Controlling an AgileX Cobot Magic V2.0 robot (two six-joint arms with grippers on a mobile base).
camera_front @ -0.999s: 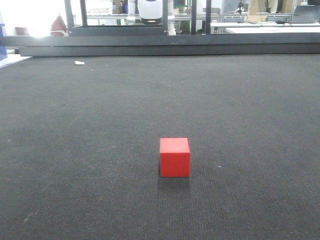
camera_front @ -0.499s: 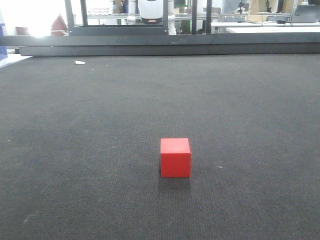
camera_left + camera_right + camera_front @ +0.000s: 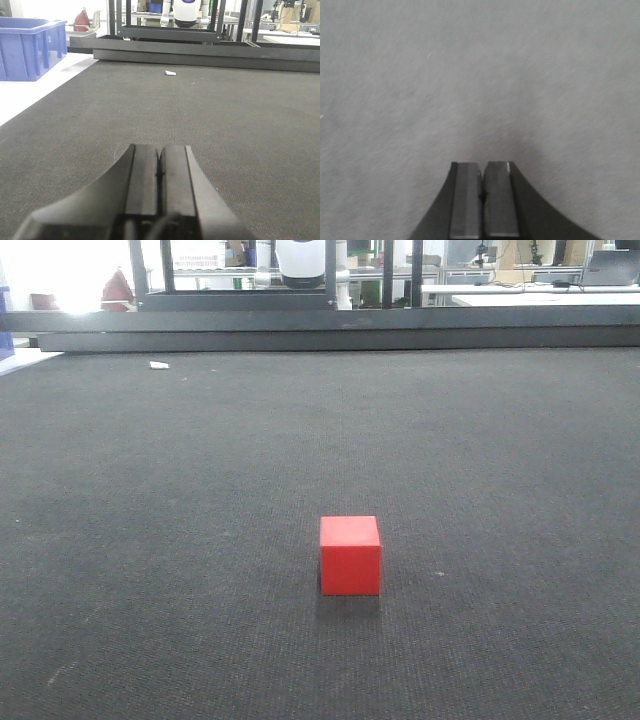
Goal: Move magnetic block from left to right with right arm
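Note:
The magnetic block (image 3: 350, 555), a small plain red cube, rests alone on the dark mat near the middle of the front view. Neither arm shows in that view. In the left wrist view my left gripper (image 3: 159, 148) is shut, its two pads pressed together with nothing between them, above bare mat. My right gripper (image 3: 481, 164) is likewise shut and holds nothing, hovering over plain grey mat. The block appears in neither wrist view.
A low black frame (image 3: 340, 328) runs along the mat's far edge. A small white scrap (image 3: 158, 365) lies at the far left of the mat. A blue bin (image 3: 27, 47) stands off the mat to the left on a white surface.

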